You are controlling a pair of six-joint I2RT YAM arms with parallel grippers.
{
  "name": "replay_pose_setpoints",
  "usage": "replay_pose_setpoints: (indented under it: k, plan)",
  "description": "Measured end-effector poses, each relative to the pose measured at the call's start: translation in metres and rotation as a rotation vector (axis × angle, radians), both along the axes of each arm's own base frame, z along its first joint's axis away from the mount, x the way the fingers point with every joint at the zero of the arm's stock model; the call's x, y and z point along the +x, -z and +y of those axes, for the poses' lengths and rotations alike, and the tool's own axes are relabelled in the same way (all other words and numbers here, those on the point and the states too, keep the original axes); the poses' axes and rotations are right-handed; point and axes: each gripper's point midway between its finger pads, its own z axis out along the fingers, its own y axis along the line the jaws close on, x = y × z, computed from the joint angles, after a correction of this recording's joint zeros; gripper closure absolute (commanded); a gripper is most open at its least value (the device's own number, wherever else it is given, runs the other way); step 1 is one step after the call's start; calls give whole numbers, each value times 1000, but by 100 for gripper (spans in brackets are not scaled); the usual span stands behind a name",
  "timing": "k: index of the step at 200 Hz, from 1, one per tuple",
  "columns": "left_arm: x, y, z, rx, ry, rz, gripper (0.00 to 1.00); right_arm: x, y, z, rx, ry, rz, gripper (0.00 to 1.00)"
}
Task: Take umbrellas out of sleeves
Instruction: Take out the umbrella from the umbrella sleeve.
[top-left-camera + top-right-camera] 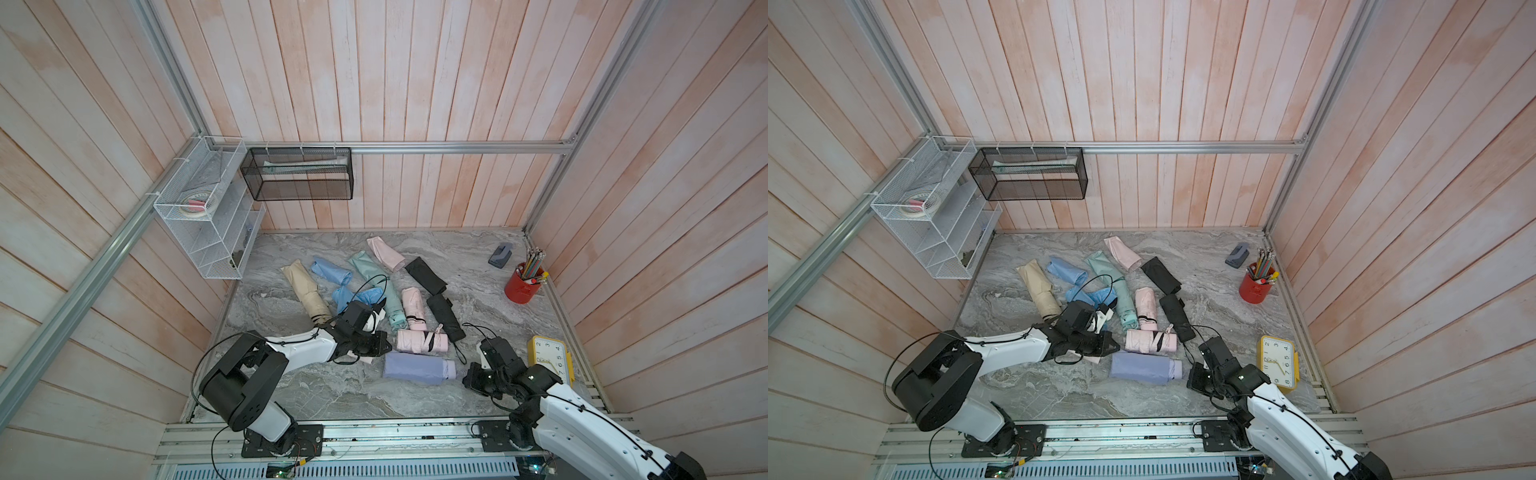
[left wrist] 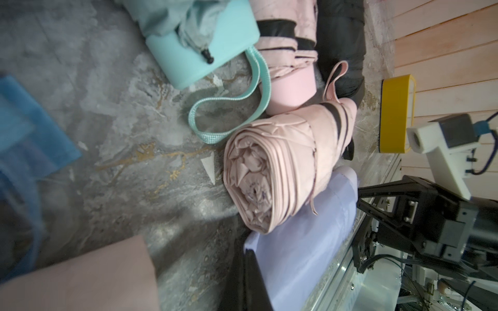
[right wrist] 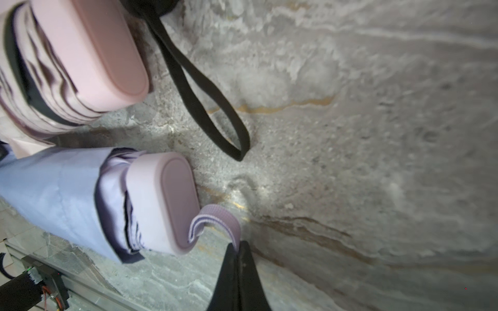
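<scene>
A lavender umbrella lies near the table's front, still inside its lavender sleeve (image 1: 415,368) (image 1: 1142,368), with its handle (image 3: 167,202) sticking out. My left gripper (image 1: 386,345) (image 2: 249,251) is shut on the sleeve's (image 2: 304,242) closed-end corner. My right gripper (image 1: 467,376) (image 3: 238,244) is shut on the umbrella's lavender wrist cord (image 3: 215,218). A bare pink umbrella (image 1: 422,341) (image 2: 275,172) lies just behind the sleeve. Farther back lie another pink umbrella (image 1: 412,305), a black umbrella (image 1: 446,318), a black sleeve (image 1: 426,275), a pink sleeve (image 1: 385,253), and mint (image 1: 380,286), light blue (image 1: 330,270) and beige (image 1: 305,291) ones.
A yellow clock (image 1: 550,359) stands just right of my right arm. A red pencil cup (image 1: 521,286) and a grey stapler (image 1: 500,254) sit at the back right. A white wire rack (image 1: 208,216) and a black mesh basket (image 1: 297,174) hang on the walls at the back left.
</scene>
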Motion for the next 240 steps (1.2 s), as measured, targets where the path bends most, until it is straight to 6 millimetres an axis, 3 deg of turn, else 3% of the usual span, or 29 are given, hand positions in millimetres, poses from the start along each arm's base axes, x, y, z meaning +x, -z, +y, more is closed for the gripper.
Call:
replay_pose_setpoints:
  k: [93, 240]
  plan:
    - [-7, -6, 7, 8, 13, -13, 100, 6, -6, -13, -47, 59, -43, 100]
    - [-14, -8, 28, 18, -12, -16, 100, 6, -7, -13, -47, 63, -49, 100]
